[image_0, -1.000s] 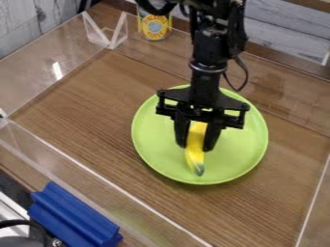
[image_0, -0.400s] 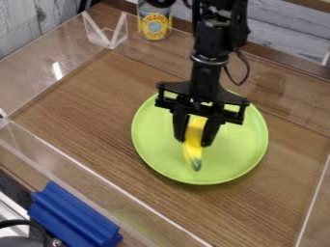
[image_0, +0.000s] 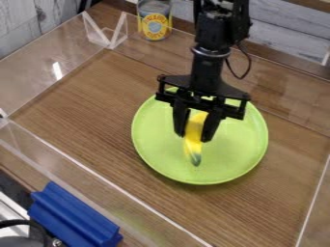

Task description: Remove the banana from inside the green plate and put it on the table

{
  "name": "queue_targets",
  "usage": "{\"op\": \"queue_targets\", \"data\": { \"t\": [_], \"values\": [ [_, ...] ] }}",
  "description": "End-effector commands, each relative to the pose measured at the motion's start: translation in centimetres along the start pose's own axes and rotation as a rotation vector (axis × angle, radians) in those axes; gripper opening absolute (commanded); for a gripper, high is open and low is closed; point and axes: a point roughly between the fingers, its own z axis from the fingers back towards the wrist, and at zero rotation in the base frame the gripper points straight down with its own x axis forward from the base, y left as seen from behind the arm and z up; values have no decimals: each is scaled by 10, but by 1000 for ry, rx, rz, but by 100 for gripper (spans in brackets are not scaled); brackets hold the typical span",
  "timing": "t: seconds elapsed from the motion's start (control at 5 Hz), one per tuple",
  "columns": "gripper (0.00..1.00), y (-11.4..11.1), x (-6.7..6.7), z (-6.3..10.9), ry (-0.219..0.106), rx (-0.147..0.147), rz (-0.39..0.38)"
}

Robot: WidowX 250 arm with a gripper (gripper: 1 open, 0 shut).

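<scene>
The lime-green plate point(image_0: 242, 145) lies on the dark wood-grain table point(image_0: 91, 106), right of centre. My black gripper point(image_0: 194, 134) points down over the plate's middle, its two fingers shut on the upper part of the small yellow banana point(image_0: 194, 150). The banana hangs nearly upright between the fingers, and its dark tip points down toward the plate's near side. Whether the tip still touches the plate I cannot tell.
Clear acrylic walls point(image_0: 33, 145) border the table. A yellow can point(image_0: 154, 25) and a clear acrylic stand point(image_0: 106, 34) are at the back left. A blue object point(image_0: 71, 218) lies outside the wall at the front left.
</scene>
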Motion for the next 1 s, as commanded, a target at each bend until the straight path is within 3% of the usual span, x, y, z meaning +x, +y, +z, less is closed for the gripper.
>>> {"op": "queue_targets", "data": {
  "t": [0.0,0.8],
  "values": [
    [0,1,3,27,-74,-33,-10],
    [0,27,3,50,-85,-29,-78]
  ]
}}
